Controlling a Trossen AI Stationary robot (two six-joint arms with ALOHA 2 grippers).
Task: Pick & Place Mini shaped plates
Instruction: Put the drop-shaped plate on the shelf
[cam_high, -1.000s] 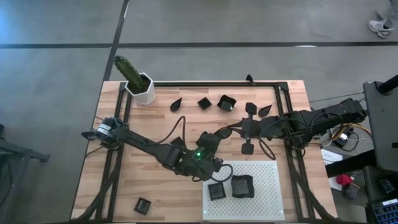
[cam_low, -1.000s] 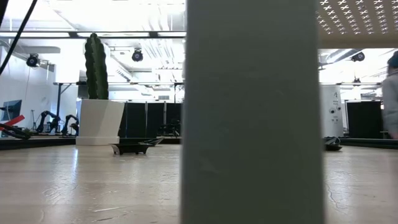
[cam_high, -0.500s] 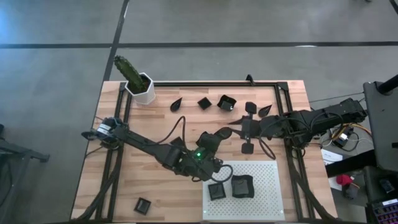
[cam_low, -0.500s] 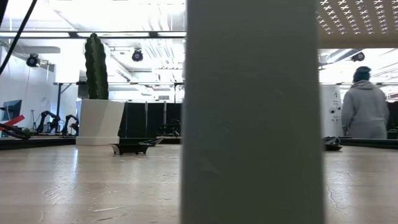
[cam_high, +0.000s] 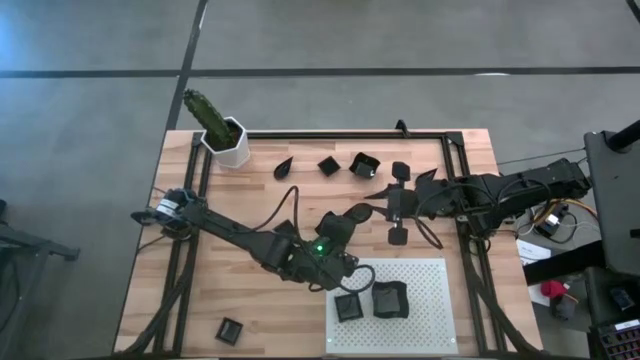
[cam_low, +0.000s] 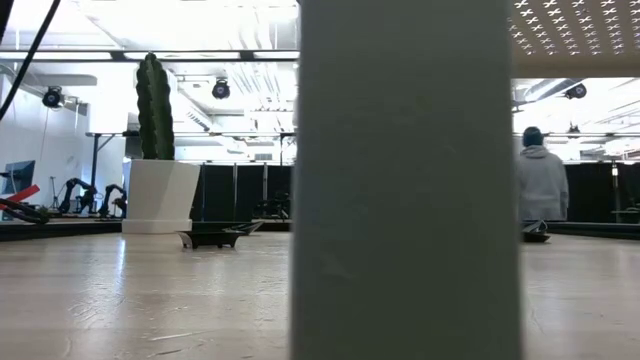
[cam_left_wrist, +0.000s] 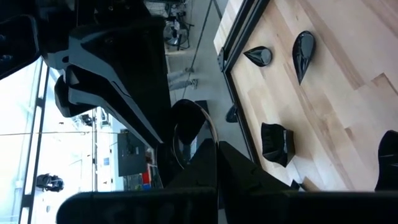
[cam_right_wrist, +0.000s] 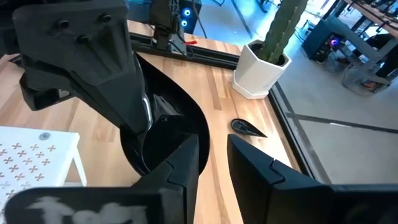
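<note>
where 2 plates sit on the board.

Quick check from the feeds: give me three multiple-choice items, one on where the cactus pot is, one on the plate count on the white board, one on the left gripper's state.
1. In the high view, where does the cactus pot stand?
A. on the white board
B. at the table's top-left corner
C. beside the right arm's base

2. How many dark plates lie on the white board?
A. none
B. two
C. five

3. What is the left gripper doing?
A. shut on a dark plate
B. wide open, holding nothing
C. gripping the cactus

Key: 1 B, the pot sits by the frame's corner there. 2 B, two plates lie side by side near the board's lower-left edge. 3 A, the right wrist view shows the plate held in it.
</note>
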